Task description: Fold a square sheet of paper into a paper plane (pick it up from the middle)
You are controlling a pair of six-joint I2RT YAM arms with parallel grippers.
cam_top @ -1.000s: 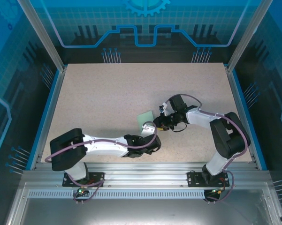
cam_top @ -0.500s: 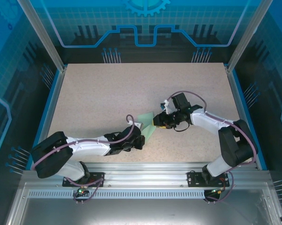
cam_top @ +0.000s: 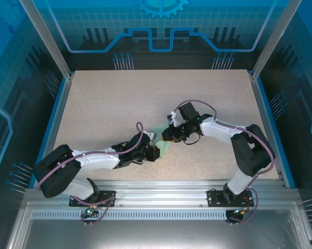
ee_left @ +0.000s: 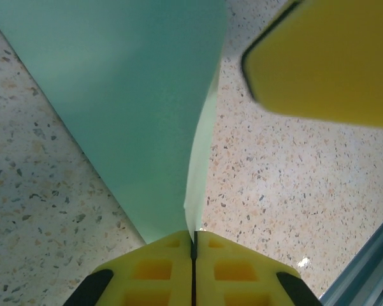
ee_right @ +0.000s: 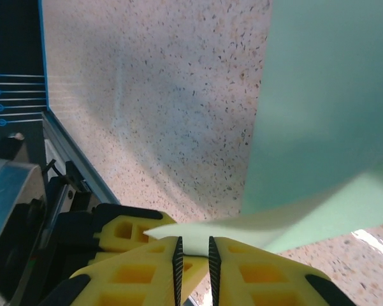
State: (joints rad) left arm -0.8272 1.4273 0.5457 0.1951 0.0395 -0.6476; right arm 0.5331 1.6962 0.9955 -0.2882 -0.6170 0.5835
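square sheet of paper [cam_top: 163, 143]: folded over, lying on the desk [cam_top: 104, 104] between both hands. left hand [ee_left: 193, 237]: clamped on one end. right hand [ee_right: 194, 242]: jaws narrowly apart at the opposite edge; cannot tell whether gripping. advised: keep taut, align edges before creasing.

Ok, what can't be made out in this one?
1. Left wrist view: the paper sheet runs off the top edge, so its far end and any folds are cut off. The left gripper is shut on its near tip.
2. Right wrist view: it is too close to tell whether the right gripper pinches the sheet's edge or only touches it.
3. Top view: the sheet is too small and both grippers cover its ends, so creases are unreadable.
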